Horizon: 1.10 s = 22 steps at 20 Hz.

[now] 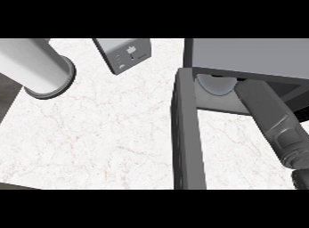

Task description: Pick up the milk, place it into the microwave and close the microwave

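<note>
Fingers of the right hand are hidden under the top of the microwave (pixel 255 55), so their state cannot be told; the milk is out of sight as well. Nearest, the right forearm (pixel 275 124) runs from the lower right corner into the oven's mouth. Just left of it, the open door (pixel 186 133) juts out over the white marble counter (pixel 104 133). Inside, a pale round plate (pixel 214 85) shows beside the arm. Farther left are a grey box (pixel 125 53) and a pale cylinder (pixel 35 67).
</note>
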Motion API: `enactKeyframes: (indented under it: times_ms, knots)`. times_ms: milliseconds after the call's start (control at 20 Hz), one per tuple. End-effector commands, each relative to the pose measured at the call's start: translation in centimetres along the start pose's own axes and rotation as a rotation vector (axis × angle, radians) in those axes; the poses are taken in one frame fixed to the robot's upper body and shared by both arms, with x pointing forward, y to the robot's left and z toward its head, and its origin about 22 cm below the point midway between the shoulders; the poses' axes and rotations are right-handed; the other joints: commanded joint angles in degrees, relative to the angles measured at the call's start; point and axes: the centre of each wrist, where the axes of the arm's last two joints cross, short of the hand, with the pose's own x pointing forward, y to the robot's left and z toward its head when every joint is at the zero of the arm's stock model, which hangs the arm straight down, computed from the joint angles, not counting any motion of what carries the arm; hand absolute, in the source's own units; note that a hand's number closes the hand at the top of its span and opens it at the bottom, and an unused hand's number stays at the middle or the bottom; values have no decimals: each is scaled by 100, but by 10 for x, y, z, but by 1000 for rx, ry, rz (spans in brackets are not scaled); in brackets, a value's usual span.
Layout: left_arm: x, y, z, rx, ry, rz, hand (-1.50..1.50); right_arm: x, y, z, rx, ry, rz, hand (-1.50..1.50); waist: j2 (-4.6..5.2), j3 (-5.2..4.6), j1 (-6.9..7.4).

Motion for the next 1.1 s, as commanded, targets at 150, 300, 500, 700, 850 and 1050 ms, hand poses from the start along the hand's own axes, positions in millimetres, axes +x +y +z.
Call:
enactKeyframes:
  times_ms: [150, 300, 500, 700, 850, 1050]
  knots:
    - [-2, 4, -6, -7, 3, -47, -150, -21, -16, -1, -83, 110, 196, -150, 21, -10, 96]
    - [-4, 0, -8, -13, 4, -48, -150, -7, -11, -7, -5, 2, 108, -150, 27, 7, 102]
    - [-7, -4, -13, -70, 45, -42, -150, 4, 1, -2, 31, -52, 45, -150, 0, 14, 31]
    - [-12, -4, -22, -117, 38, -31, -150, 13, 1, -10, 52, -71, -24, -150, 16, 10, 41]
    - [-20, -7, -17, -145, 42, -6, -150, 7, -8, -14, 99, -61, -98, -150, -32, 0, 29]
    - [-22, -13, -25, -202, 46, 10, -150, 15, 1, -11, 119, -61, -227, -150, -49, 6, -65]
